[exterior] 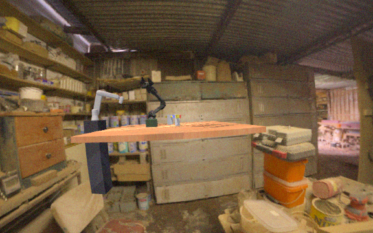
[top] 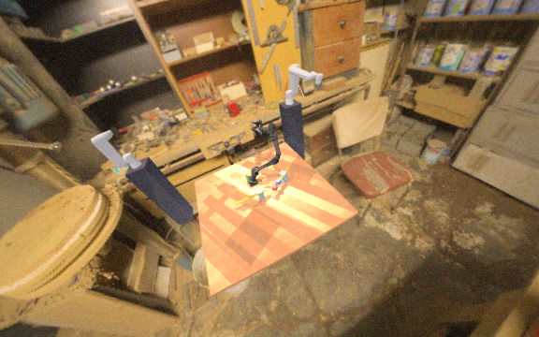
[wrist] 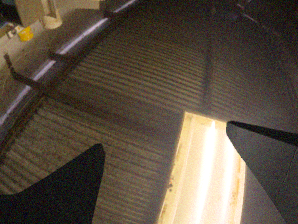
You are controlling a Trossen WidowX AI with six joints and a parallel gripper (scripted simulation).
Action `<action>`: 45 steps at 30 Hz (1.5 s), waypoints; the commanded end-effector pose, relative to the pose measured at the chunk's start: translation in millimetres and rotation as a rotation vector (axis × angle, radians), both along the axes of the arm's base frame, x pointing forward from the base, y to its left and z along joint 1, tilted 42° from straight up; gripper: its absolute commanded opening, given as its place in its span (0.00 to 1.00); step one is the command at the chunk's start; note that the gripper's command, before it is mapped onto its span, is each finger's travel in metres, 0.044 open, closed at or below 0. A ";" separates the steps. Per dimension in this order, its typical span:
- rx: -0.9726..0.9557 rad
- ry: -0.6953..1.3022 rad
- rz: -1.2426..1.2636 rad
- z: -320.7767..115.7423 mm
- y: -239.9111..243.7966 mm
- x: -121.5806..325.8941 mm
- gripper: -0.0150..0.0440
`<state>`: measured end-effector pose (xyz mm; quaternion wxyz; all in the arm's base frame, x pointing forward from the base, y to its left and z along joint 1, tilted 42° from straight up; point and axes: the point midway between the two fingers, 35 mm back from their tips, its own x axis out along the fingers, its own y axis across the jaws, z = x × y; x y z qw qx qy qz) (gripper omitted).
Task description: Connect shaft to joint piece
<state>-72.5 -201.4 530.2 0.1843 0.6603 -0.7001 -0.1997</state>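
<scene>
Top view: one, set high and well back, tilted down across the wooden table (top: 269,243) (exterior: 173,134) toward shelves and workbench; table small, floor at right and below. Exterior view: one, also well back, near the tabletop's level, facing its edge side-on, grey cabinets behind, corrugated roof overhead. Wrist view: one, close behind two dark fingers, aimed up at roof and a bright panel. Shared, top and exterior: table, black arm (top: 276,145) (exterior: 160,100), one dark pedestal (top: 293,128) (exterior: 98,162). Shared, exterior and wrist: corrugated roof.
</scene>
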 end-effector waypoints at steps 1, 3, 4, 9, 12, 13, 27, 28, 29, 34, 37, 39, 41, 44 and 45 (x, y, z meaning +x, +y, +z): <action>0.041 0.051 0.045 -10.6 -11.8 1.7 1.00; 0.059 0.078 0.078 -15.3 -18.0 4.1 1.00; 0.067 0.092 0.095 -17.6 -21.1 5.5 1.00; 0.107 0.162 0.180 -29.5 -36.3 14.2 1.00; 0.129 0.206 0.235 -37.0 -45.2 20.6 1.00; 0.136 0.221 0.253 -39.5 -48.1 22.9 1.00; 0.199 0.432 0.526 -75.7 -82.4 66.1 1.00; 0.201 0.445 0.546 -78.4 -84.3 69.9 1.00; 0.203 0.458 0.567 -81.1 -86.1 73.7 1.00; 0.208 0.517 0.660 -93.5 -93.4 92.1 1.00; 0.214 0.548 0.709 -100.8 -96.9 102.6 1.00; 0.217 0.571 0.746 -106.2 -99.2 110.6 1.00; 0.220 0.595 0.783 -111.7 -101.0 118.8 1.00; 0.215 0.642 0.840 -118.7 -103.0 131.0 1.00; 0.212 0.662 0.861 -121.0 -103.4 135.5 1.00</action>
